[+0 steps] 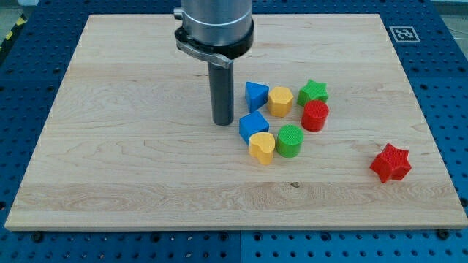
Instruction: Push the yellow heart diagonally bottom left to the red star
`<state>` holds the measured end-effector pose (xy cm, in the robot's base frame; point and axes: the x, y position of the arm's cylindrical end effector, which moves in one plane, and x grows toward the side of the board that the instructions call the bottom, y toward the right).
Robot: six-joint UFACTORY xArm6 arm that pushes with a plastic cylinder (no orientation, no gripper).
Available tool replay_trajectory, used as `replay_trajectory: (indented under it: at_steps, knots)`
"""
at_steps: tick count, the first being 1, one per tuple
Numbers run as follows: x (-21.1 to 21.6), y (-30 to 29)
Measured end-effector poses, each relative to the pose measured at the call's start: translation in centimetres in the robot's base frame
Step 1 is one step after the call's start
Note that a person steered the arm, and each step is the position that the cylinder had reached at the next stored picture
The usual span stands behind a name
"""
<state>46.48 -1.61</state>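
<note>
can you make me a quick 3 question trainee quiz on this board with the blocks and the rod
1. True or false: my tip is touching the yellow heart.
2. Which block sits alone toward the view's right? A) green star B) red star C) blue cube
3. Fill in: right beside the yellow heart, on the view's right, stands the ____ cylinder.

Key:
1. False. My tip rests on the wooden board, at the view's left of the cluster, up and left of the heart, with a gap between them.
2. B, the red star; the green star and blue cube are in the cluster.
3. green; the green cylinder.
</note>
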Motion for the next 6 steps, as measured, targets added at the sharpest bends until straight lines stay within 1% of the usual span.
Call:
replay_trajectory:
  at_steps: [2,3,4,6]
  knots:
    - [5.3,4.8]
    - [7.9,5.9]
    - [9.2,6.0]
    - [9.3,6.7]
